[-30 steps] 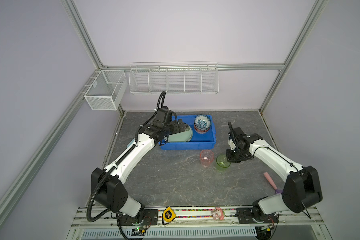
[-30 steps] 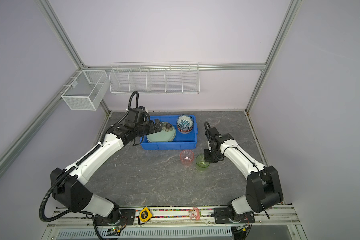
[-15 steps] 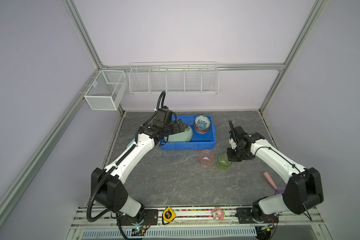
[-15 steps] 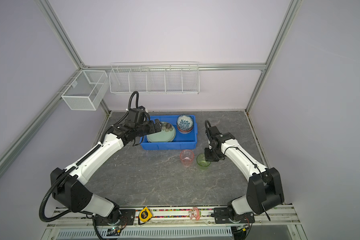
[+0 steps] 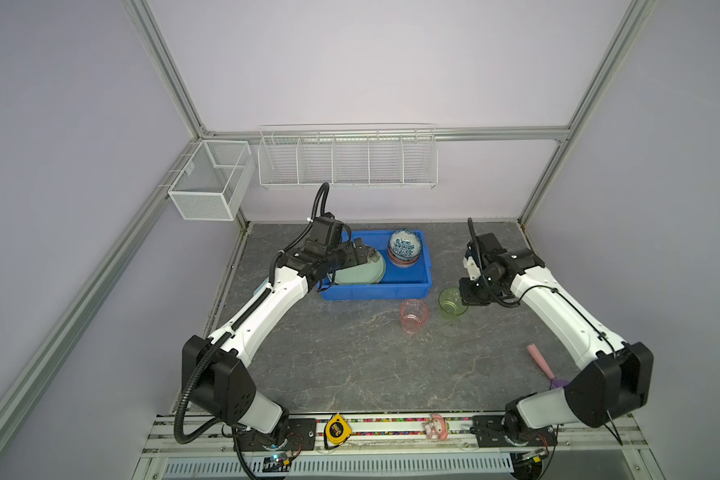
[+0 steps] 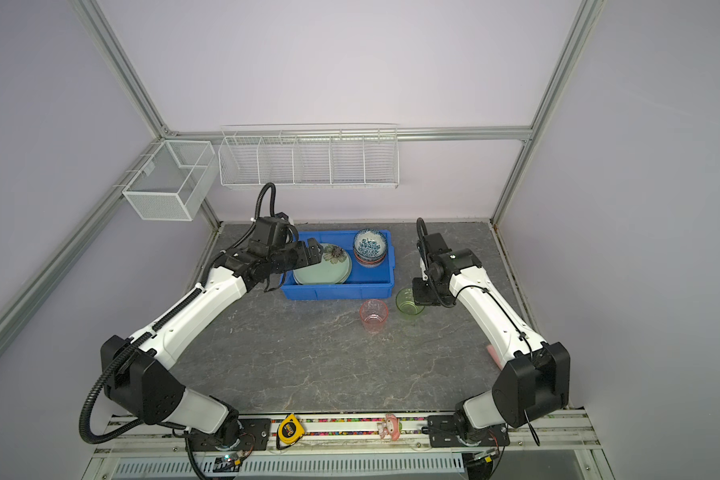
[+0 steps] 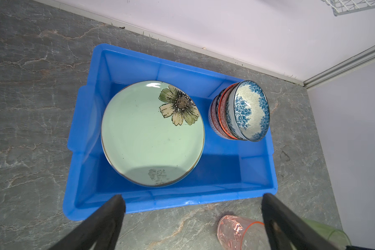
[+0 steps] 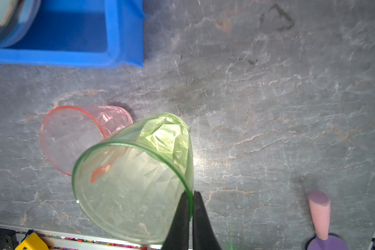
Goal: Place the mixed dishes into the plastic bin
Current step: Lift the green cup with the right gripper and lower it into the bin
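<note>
Blue bin (image 5: 375, 286) sits at the back edge of the bench (image 5: 350, 365), left of middle. Inside it: pale green plate (image 7: 147, 138) with a flower, lying on top of at least one more plate, and a nested stack of bowls (image 7: 240, 112) at the bin's right end, top one blue-and-white.

The plate stack's rims and the flower read clearly only in the left wrist view. In both top views the left gripper (image 5: 360, 253) covers part of the plate. Left gripper over the bin, jaws wide apart, nothing between them.

Right gripper (image 8: 191, 193): only the right wrist view shows the jaws pinched on the green cup (image 8: 134, 179) rim, one finger inside and one outside. In the top views the gripper body hides that. The cup is off the bench.

Pink cup (image 5: 413, 316) upright, just beside the green cup, both near the bin's front right corner, outside it.

Scoop (image 8: 319, 214), pink handle and purple head, near the bench's right edge. Tape measure (image 5: 336, 430) on the front rail.

Bench is grey, marble-veined. Lilac walls, aluminium frame, wire rack (image 5: 346, 160) on the back wall, mesh basket (image 5: 208, 183) on the left one.
</note>
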Motion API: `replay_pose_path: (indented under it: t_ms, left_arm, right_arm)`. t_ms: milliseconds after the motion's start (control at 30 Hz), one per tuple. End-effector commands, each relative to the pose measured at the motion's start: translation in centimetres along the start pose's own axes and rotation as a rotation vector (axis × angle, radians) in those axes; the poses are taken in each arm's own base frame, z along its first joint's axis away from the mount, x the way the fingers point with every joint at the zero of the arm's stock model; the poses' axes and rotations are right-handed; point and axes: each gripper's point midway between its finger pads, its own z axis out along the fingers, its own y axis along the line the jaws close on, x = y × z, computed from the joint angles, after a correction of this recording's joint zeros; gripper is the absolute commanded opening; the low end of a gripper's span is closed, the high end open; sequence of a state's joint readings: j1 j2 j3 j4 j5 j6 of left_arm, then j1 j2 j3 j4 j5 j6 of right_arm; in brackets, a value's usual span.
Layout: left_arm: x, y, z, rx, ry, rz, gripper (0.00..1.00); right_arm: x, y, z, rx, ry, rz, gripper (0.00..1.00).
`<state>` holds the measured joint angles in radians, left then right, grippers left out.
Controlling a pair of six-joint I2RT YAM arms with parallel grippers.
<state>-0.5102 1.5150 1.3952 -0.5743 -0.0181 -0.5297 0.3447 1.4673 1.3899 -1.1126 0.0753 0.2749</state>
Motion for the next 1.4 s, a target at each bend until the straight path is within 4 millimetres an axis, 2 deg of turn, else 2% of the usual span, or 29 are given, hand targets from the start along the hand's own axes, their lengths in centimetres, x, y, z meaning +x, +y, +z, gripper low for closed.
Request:
replay_pose_path:
  t_ms: [0, 267, 500, 667, 967, 1367]
  left_arm:
    - [-0.2, 0.3, -0.2, -0.005, -0.004, -0.004, 0.98]
    - [-0.4, 1.0, -0.9, -0.017, -0.016, -0.009, 0.98]
    - [-0.7, 1.9, -1.5, -0.031, -0.025, -0.018, 0.98]
    - [-0.7, 2.7, -1.8, -0.043, -0.032, -0.028, 0.98]
    - [-0.7, 3.6, -1.8, -0.058, -0.03, -0.039, 0.98]
    - [-0.8, 4.3, -1.0, -0.057, -0.022, -0.051, 0.98]
  right_arm:
    - [-1.3, 0.2, -1.2, 0.005, -0.003, -0.038, 0.07]
    - [-6.2, 2.5, -2.6, -0.038, -0.053, -0.071, 0.07]
    - [-9.4, 5.2, -1.9, -0.085, -0.061, -0.094, 0.07]
    - [-11.1, 6.9, -0.6, -0.11, -0.059, -0.104, 0.07]
    - [-13.0, 8.5, 2.3, -0.127, -0.032, -0.101, 0.07]
    - [-12.7, 9.4, 6.9, -0.115, 0.05, -0.111, 0.07]
